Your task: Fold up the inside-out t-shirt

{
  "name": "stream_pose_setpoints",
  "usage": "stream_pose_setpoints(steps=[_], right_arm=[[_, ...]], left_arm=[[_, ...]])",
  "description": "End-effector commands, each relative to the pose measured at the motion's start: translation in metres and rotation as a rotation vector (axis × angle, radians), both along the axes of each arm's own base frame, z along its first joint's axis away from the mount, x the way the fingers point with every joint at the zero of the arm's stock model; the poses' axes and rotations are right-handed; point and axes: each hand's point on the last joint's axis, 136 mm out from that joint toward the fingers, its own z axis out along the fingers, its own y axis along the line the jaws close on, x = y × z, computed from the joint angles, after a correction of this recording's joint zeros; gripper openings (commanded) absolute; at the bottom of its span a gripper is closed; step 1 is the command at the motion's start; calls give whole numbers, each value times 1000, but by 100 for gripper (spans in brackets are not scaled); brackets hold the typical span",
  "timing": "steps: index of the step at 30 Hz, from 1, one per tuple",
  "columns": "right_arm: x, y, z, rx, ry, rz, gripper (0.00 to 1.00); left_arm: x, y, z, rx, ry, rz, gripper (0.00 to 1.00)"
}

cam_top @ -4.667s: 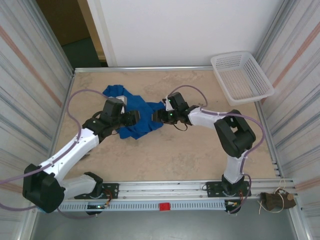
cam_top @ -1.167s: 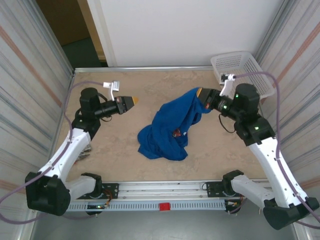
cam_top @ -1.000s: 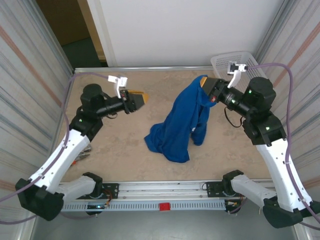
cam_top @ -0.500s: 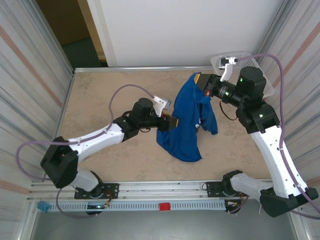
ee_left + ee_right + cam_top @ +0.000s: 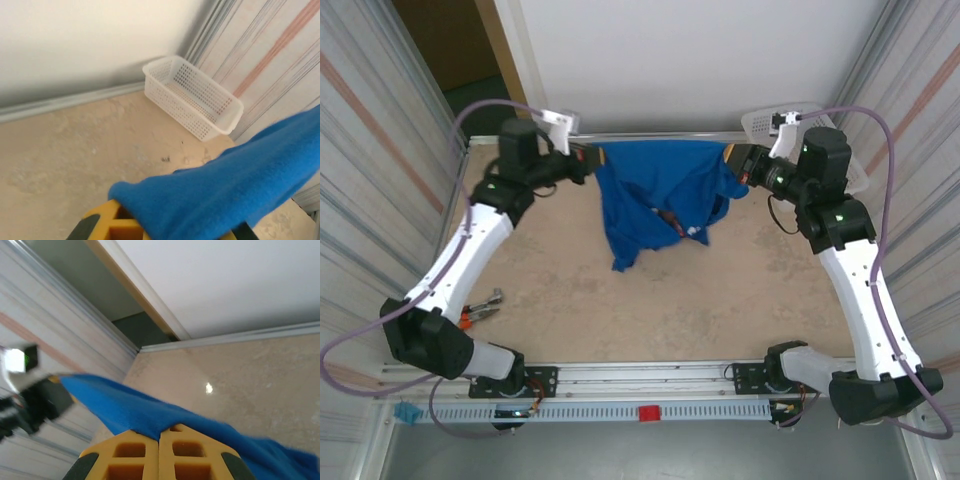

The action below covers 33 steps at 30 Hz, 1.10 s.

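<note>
From the overhead camera I have the royal-blue t-shirt [image 5: 655, 190] strung between both arms, above the far part of the table [image 5: 720, 300]. The left gripper [image 5: 587, 159] is clamped on one end of its top edge and the right gripper [image 5: 731, 157] on the other. The cloth spans the gap between the two sets of fingertips and hangs below them in loose folds. The longest fold drops to a point below and just inward of the left fingertips. I cannot tell whether that point touches the table.

A small dark graphic print [image 5: 672, 222] peeks out low in the folds, nearer the right fingertips. Most of it is tucked into the cloth, and what shows is too small for me to read any writing or brand.

On the left wrist camera, blue cloth lies over the fingertips and covers where they meet. One yellow finger [image 5: 105, 224] shows at the bottom edge, cut off by the frame. Well beyond the fingertips stands the white lattice basket [image 5: 192, 102], by the far wall. In the overhead view the right arm hides most of it.

On the right wrist camera the two yellow fingers [image 5: 125, 455] are pressed together with the shirt's edge pinched at their tips. The cloth runs off to their left toward the blurred dark shape of my left gripper.

A small orange-handled object [image 5: 478, 308] lies on the table, well back from the left fingertips and too small to identify.
</note>
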Motion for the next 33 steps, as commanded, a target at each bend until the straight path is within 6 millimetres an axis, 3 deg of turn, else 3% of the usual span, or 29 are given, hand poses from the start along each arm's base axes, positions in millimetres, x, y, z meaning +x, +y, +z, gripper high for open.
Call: stream_pose_setpoints(steps=[1, 4, 12, 15, 20, 23, 26, 28, 30, 33], right_arm=[[-1, -8, 3, -23, -40, -19, 0], [-9, -6, 8, -10, -45, 0, 0], [-47, -7, 42, 18, -129, 42, 0], [-45, -7, 42, 7, -131, 37, 0], [-25, -6, 26, -13, -95, 27, 0], [-6, -2, -1, -34, -25, 30, 0], [21, 5, -53, -38, 96, 23, 0], [39, 13, -95, -20, 190, 25, 0], [51, 24, -128, -10, 252, 33, 0], [62, 44, -163, -40, 319, 56, 0]], left_arm=[[-36, 10, 26, 42, -33, -104, 0], [-50, 13, 32, 65, -49, -124, 0], [-105, 13, 38, 6, -66, -222, 0], [-105, 19, 30, 28, -59, -186, 0], [-85, 29, 15, 58, -13, -113, 0], [-63, 34, -10, 96, 74, -79, 0], [-33, 39, -63, 140, 219, -39, 0], [-10, 47, -106, 196, 314, 21, 19], [6, 55, -138, 236, 388, 81, 33], [11, 52, -154, 259, 389, 146, 44]])
